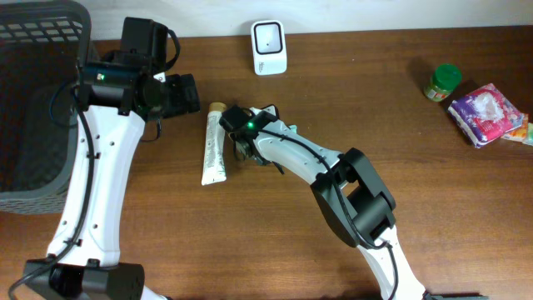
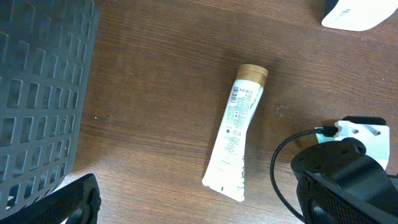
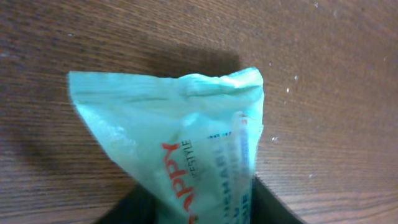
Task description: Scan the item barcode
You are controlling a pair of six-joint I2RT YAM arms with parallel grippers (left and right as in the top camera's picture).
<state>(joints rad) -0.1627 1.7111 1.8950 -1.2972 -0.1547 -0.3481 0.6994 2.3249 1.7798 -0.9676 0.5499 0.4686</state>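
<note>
Teal packet [image 3: 180, 137] sat pinched between right gripper [image 3: 193, 214] fingers, right of the tube [image 1: 214, 150]; crinkled, glossy, red lettering. Left gripper [image 1: 179, 93] spread wide.

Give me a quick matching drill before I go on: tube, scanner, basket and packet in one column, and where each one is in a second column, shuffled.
1. tube
2. scanner
3. basket
4. packet

A. standing at the far edge of the table
B. between the fingers of the right gripper
C. on the robot's left side
D. lying flat between the two arms, cap pointing away from the robot

Pairs: 1-D, 2-A, 3-C, 4-B
</note>
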